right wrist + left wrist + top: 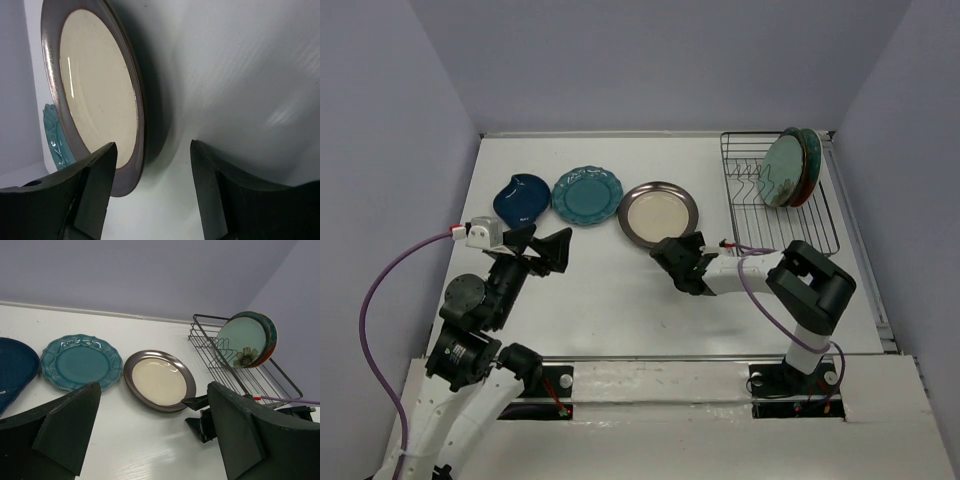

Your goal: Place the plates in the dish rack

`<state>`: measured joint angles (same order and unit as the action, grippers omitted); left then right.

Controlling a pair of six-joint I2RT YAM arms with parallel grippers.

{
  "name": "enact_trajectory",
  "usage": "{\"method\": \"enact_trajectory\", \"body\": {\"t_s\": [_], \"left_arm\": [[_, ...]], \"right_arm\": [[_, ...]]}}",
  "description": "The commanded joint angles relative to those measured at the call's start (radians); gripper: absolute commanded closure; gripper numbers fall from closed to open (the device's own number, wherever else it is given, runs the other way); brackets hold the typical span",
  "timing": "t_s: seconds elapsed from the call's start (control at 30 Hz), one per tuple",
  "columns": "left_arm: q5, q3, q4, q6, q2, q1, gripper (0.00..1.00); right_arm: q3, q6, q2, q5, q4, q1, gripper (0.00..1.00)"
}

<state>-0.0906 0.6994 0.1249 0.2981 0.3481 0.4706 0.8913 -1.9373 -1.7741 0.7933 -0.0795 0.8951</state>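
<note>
The cream plate with a dark rim [658, 213] lies flat mid-table. My right gripper [678, 248] is open at its near edge, low on the table. In the right wrist view the plate's rim [130, 165] sits just inside the left finger [95, 195], with bare table between the jaws [152, 195]. The scalloped teal plate [587, 194] and the dark-blue leaf plate [520, 197] lie to the left. The black wire dish rack [775, 225] at the back right holds three upright plates [790, 168]: pale green, blue-grey, red. My left gripper [545, 245] is open and empty, above the table.
The left wrist view shows the teal plate [81, 361], the cream plate [159, 380], the blue leaf plate [12, 367], the rack [250, 382] and my right gripper [202, 415]. The rack's near half shows bare tines. Grey walls close in the table.
</note>
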Motion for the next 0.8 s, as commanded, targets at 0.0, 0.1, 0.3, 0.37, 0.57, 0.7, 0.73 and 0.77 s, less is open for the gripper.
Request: {"method": "enact_trajectory", "body": {"t_s": [0.0, 0.1, 0.3, 0.37, 0.57, 0.7, 0.73, 0.77], "left_arm": [[-0.008, -0.001, -0.033, -0.005, -0.009, 0.007, 0.01], [-0.008, 0.0, -0.033, -0.005, -0.005, 0.007, 0.01], [-0.011, 0.0, -0.028, -0.005, 0.011, 0.01, 0.01], [-0.009, 0.0, -0.028, -0.005, 0.014, 0.011, 0.01], [-0.012, 0.0, -0.03, -0.007, 0.019, 0.01, 0.01], [-0.017, 0.0, -0.028, -0.007, 0.023, 0.01, 0.01], [-0.017, 0.002, -0.028, -0.007, 0.025, 0.01, 0.01], [-0.015, 0.002, -0.031, -0.007, 0.029, 0.01, 0.01]], "right_arm": [[0.02, -0.164, -0.065, 0.087, -0.046, 0.001, 0.34], [0.035, -0.213, -0.105, 0.066, -0.045, -0.022, 0.4], [0.069, -0.209, -0.159, 0.081, -0.045, -0.053, 0.57], [0.078, -0.193, -0.166, 0.099, -0.045, -0.053, 0.65], [0.109, -0.122, -0.176, 0.119, -0.045, -0.053, 0.91], [0.112, -0.009, -0.139, 0.142, -0.068, -0.053, 0.93], [0.113, 0.01, -0.111, 0.171, -0.094, -0.041, 0.93], [0.123, 0.056, -0.095, 0.19, -0.112, -0.026, 0.93]]}}
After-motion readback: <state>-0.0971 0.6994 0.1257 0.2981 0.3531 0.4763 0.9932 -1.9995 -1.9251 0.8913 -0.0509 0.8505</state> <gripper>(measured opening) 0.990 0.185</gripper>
